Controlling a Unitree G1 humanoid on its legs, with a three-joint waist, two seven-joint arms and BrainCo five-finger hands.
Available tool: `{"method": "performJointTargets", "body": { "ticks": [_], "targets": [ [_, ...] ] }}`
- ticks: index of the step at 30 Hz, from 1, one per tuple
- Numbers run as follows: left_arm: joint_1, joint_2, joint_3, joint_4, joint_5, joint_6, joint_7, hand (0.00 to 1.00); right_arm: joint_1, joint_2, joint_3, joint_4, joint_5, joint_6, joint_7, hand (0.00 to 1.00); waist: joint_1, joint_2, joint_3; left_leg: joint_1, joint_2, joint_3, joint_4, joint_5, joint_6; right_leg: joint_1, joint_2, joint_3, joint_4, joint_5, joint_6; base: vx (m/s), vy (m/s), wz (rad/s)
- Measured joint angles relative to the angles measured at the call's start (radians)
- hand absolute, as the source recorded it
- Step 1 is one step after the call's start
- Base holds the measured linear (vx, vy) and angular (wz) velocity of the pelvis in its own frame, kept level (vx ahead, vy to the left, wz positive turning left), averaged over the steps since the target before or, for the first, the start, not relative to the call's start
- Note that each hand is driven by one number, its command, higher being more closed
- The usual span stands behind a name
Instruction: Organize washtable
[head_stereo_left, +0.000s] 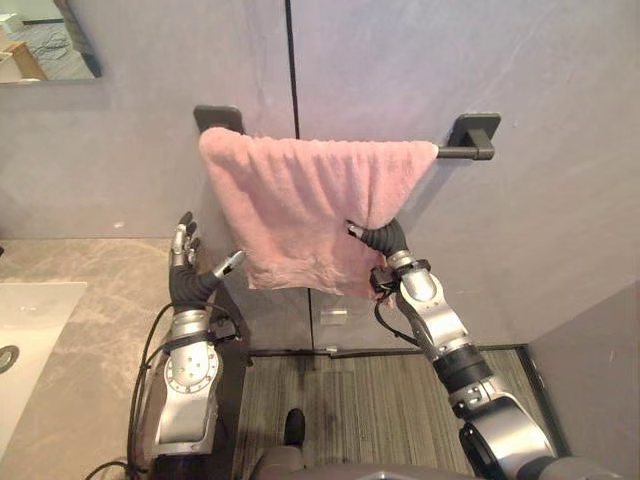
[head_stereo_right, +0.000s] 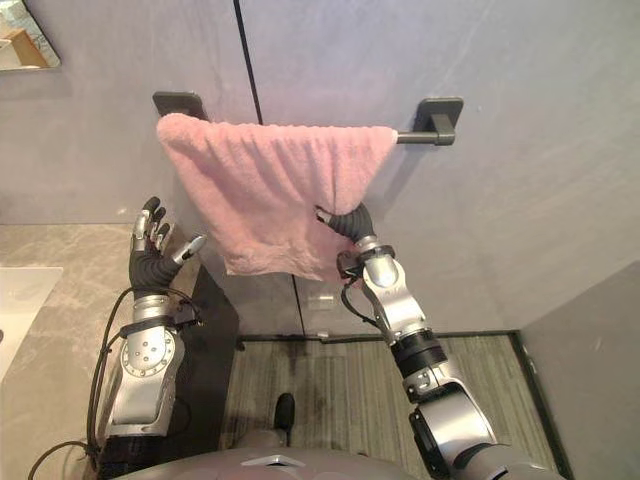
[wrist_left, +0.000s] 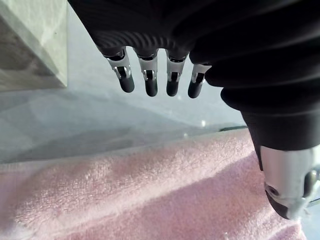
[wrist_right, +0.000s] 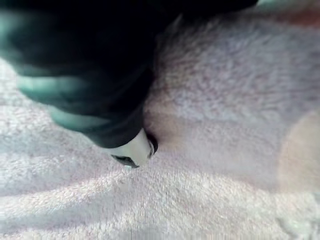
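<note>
A pink towel (head_stereo_left: 300, 200) hangs spread over a dark towel bar (head_stereo_left: 465, 152) on the grey wall. My right hand (head_stereo_left: 385, 238) is at the towel's lower right part. Its thumb (wrist_right: 132, 147) presses into the front of the cloth while the fingers lie behind it, and the towel's right edge is drawn in toward the hand. My left hand (head_stereo_left: 185, 265) is raised beside the towel's lower left corner, fingers (wrist_left: 150, 80) straight and spread, a little apart from the cloth (wrist_left: 150, 190).
A marble counter (head_stereo_left: 90, 350) with a white sink (head_stereo_left: 25, 320) lies at the left, below a mirror (head_stereo_left: 45, 40). A striped floor mat (head_stereo_left: 350, 400) lies beneath the towel. A grey wall panel (head_stereo_left: 600, 380) closes the right side.
</note>
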Motion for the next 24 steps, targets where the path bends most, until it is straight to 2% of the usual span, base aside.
{"method": "performJointTargets", "body": {
  "ticks": [5,9,12,13,17,24],
  "targets": [
    [-0.053,0.000,-0.015,0.007,0.001,0.010,0.018,0.00,0.036,0.000,0.001,-0.038,0.003,0.000,0.002,1.00,-0.006,0.000,0.000,0.007,0.003,0.008,0.000,-0.001,-0.001,-0.003,0.001,0.009,0.000,0.001,-0.001,-0.01,-0.001,-0.07],
    [-0.100,0.005,-0.042,0.038,0.001,0.010,0.032,0.00,0.071,0.001,0.003,-0.086,0.052,0.000,0.014,1.00,-0.007,0.001,-0.001,0.012,0.006,0.023,0.000,-0.003,-0.005,-0.005,0.003,0.025,0.001,0.002,-0.001,0.01,-0.005,-0.10],
    [-0.110,0.005,-0.071,0.056,0.001,0.011,0.044,0.00,0.094,0.002,0.012,-0.118,0.082,0.000,0.021,1.00,-0.022,0.000,-0.001,0.012,0.006,0.032,0.000,-0.002,-0.003,-0.010,0.001,0.034,0.002,0.002,0.000,0.02,-0.002,-0.10],
    [-0.113,0.006,-0.078,0.064,0.001,0.011,0.046,1.00,0.094,0.001,0.018,-0.120,0.084,0.000,0.021,1.00,-0.030,0.000,-0.001,0.012,0.006,0.033,0.000,-0.001,-0.001,-0.011,0.001,0.036,0.002,0.002,0.000,0.01,-0.002,-0.08],
    [-0.123,0.001,-0.106,0.083,0.000,0.010,0.068,1.00,0.131,0.000,0.037,-0.173,0.119,-0.001,0.021,1.00,-0.042,0.000,-0.003,0.013,0.007,0.045,0.002,0.000,-0.001,-0.015,0.000,0.046,0.003,0.005,0.000,0.02,-0.006,-0.06],
    [-0.161,0.003,-0.149,0.152,0.000,0.012,0.067,1.00,0.145,0.002,0.047,-0.192,0.121,-0.003,0.020,1.00,-0.057,0.004,-0.017,0.018,0.008,0.056,0.000,-0.002,-0.002,-0.017,0.000,0.059,0.000,0.009,0.003,-0.01,0.010,-0.06]
  ]
}}
